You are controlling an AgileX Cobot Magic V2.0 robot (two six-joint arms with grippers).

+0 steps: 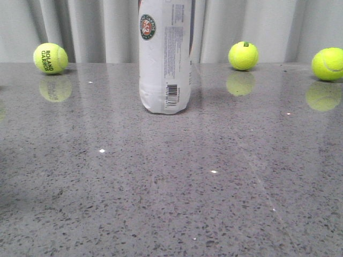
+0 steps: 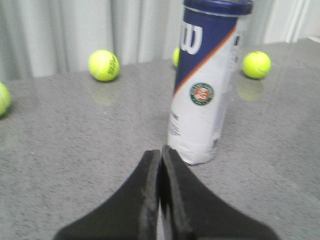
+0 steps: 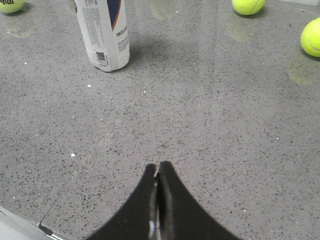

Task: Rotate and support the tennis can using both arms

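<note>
The tennis can (image 1: 165, 56) stands upright on the grey speckled table, its top cut off by the front view's edge. In the left wrist view the can (image 2: 207, 85) shows its navy end up, orange stripe and round logo. My left gripper (image 2: 160, 152) is shut and empty, its tips well above the table and short of the can, a little to one side. In the right wrist view the can (image 3: 104, 32) stands far off. My right gripper (image 3: 157, 167) is shut and empty, well above the table. Neither gripper shows in the front view.
Three yellow tennis balls lie at the back of the table: one at far left (image 1: 50, 58), one right of the can (image 1: 243, 55), one at far right (image 1: 328, 64). A grey curtain (image 1: 86, 27) hangs behind. The table's near edge (image 3: 20, 220) shows in the right wrist view.
</note>
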